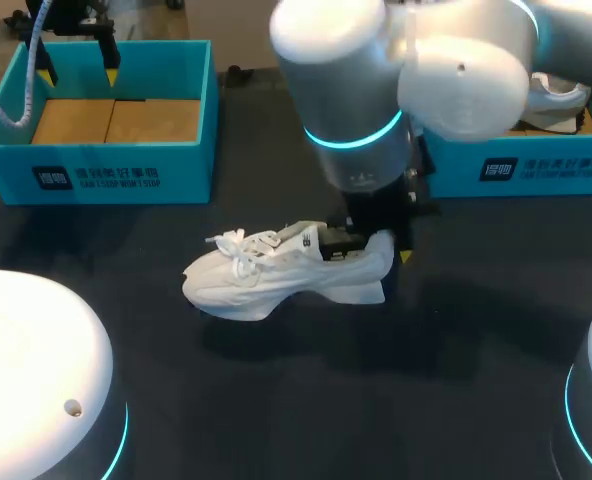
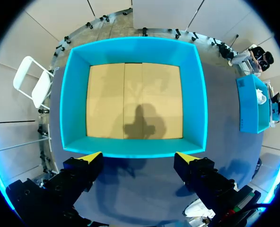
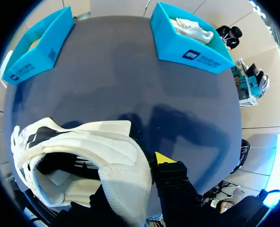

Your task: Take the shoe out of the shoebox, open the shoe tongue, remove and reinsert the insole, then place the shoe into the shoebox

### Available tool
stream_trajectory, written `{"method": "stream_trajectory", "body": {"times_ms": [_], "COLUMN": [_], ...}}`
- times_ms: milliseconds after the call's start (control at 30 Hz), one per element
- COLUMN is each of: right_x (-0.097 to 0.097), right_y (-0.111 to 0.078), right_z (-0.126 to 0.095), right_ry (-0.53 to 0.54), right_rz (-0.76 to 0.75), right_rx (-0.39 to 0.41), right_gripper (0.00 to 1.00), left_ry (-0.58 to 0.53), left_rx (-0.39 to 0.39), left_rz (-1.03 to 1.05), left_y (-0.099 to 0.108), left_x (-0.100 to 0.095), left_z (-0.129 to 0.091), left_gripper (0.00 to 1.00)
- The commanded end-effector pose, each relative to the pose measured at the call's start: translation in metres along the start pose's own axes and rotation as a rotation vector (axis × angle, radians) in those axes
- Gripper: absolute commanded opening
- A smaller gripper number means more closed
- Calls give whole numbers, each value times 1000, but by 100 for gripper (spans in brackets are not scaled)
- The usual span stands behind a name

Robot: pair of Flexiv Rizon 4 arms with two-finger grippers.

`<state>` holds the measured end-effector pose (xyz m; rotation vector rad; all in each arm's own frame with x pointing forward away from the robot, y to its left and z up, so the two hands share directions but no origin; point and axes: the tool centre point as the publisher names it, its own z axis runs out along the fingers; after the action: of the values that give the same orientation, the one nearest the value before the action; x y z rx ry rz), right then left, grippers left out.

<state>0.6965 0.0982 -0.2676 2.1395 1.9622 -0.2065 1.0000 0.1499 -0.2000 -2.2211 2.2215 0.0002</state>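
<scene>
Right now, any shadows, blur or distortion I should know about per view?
Left wrist view: left gripper casts a shadow on the empty shoebox floor. Head view: right arm looms large and soft. Right wrist view: fisheye bends the table edge; shoe fills the foreground.

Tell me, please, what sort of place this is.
Likely a robotics lab or test cell for shoe handling: a dark table holds two teal shoeboxes, and the right gripper grips a white sneaker by its heel.

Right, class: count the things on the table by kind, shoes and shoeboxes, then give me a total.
Shoeboxes: 2
Shoes: 2
Total: 4
</scene>
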Motion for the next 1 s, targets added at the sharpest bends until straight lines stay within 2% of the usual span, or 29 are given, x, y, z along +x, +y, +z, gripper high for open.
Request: {"method": "stream_trajectory", "body": {"times_ms": [33, 400, 733, 1000], "right_x": [1, 7, 24, 25], "right_y": [5, 3, -9, -9], "right_z": [31, 82, 110, 125], "right_ry": [46, 94, 105, 97], "right_rz": [-4, -6, -32, 4], "right_rx": [11, -21, 17, 22], "right_gripper": [0, 0, 0, 0], "left_ry": [0, 0, 0, 0], "left_rx": [0, 0, 0, 0], "left_rz": [0, 0, 0, 0], "left_y": [0, 0, 0, 0], "left_x": [0, 0, 0, 0], "left_z": [0, 0, 0, 0], "left_gripper": [100, 100, 100, 100]}}
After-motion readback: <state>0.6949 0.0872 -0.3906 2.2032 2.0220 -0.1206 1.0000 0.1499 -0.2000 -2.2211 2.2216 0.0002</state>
